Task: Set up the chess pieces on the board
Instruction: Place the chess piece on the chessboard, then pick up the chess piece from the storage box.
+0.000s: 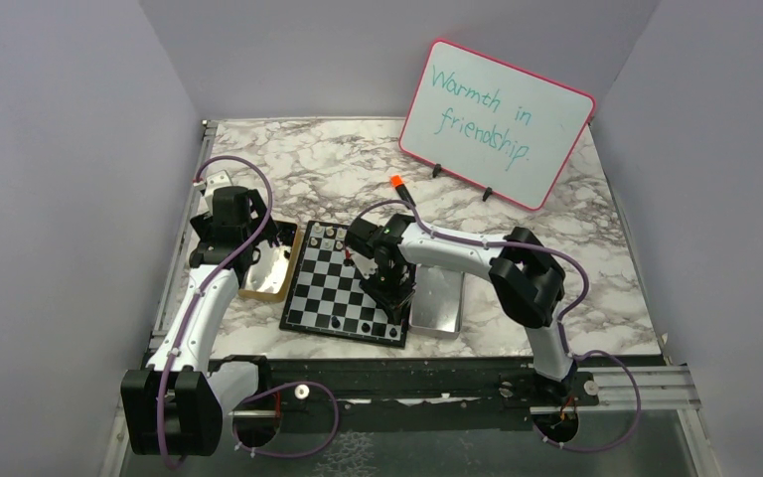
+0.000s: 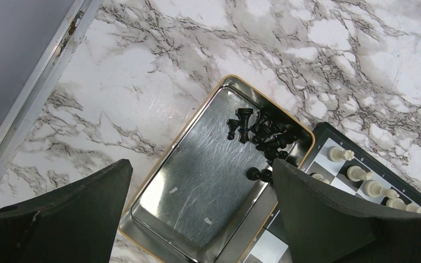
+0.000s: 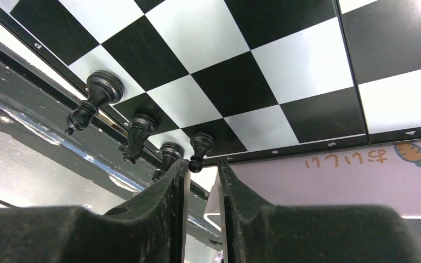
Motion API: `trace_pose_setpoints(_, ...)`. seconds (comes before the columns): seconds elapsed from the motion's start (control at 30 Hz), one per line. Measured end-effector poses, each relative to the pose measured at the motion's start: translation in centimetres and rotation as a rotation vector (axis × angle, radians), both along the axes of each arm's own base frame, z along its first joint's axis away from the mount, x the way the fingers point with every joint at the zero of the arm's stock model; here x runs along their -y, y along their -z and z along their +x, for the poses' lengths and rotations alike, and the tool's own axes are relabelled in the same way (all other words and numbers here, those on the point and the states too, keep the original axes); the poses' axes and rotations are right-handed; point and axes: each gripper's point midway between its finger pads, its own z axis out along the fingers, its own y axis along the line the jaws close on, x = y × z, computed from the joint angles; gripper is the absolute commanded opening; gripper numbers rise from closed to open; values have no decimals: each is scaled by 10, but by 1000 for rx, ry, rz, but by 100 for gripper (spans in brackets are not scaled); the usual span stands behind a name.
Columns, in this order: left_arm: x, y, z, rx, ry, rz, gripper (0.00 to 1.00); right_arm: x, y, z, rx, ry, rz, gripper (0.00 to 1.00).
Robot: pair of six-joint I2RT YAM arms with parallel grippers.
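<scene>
Hovering low over the board (image 1: 323,283), on the side that lay just beside the silver tray (image 1: 442,303), the right gripper (image 3: 203,167) had its fingers only a little apart, and nothing was between them. Just past the tips stood a black pawn (image 3: 200,143), in front of the corner rook that ended a row of three black pieces (image 3: 140,129) along the near edge of the board. The gap looked wider than the head of the pawn, so I judged that the pawn was free and standing by itself. Whether one finger touched the head I could not tell. Such a narrow opening made sense here, because the next piece stood very close and wider fingers could knock it over.

The left gripper (image 2: 200,170) was opened fully and held nothing. It hung above the gold tray (image 2: 186,192), where the other black pieces (image 2: 263,134) lay in a heap in the corner nearest the board. The wide opening probably served for coming down around one piece, but the heap was tight and taking only one would need care.

Some white pieces (image 2: 356,172) stood in two rows along the far edge of the board, at the corner near the gold tray. Most squares were bare, so much of the task remained.
</scene>
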Motion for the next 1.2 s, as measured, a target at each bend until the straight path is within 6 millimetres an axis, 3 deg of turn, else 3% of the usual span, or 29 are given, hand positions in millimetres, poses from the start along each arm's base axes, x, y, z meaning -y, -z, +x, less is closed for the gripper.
trace_pose_setpoints(0.33,0,1,-1,-8,2,-2,99,4,-7,6,44,8,-7,34)
trace_pose_setpoints(0.53,11,4,-1,-17,55,-36,99,1,-40,19,147,37,46,34)
trace_pose_setpoints(0.73,24,7,1,-34,142,-56,81,0,-89,34,304,87,166,41)
trace_pose_setpoints(0.9,39,15,4,-71,236,-90,44,8,-130,46,471,168,308,45)
trace_pose_setpoints(1.2,36,29,21,-170,265,-53,33,13,-177,49,638,243,573,44)
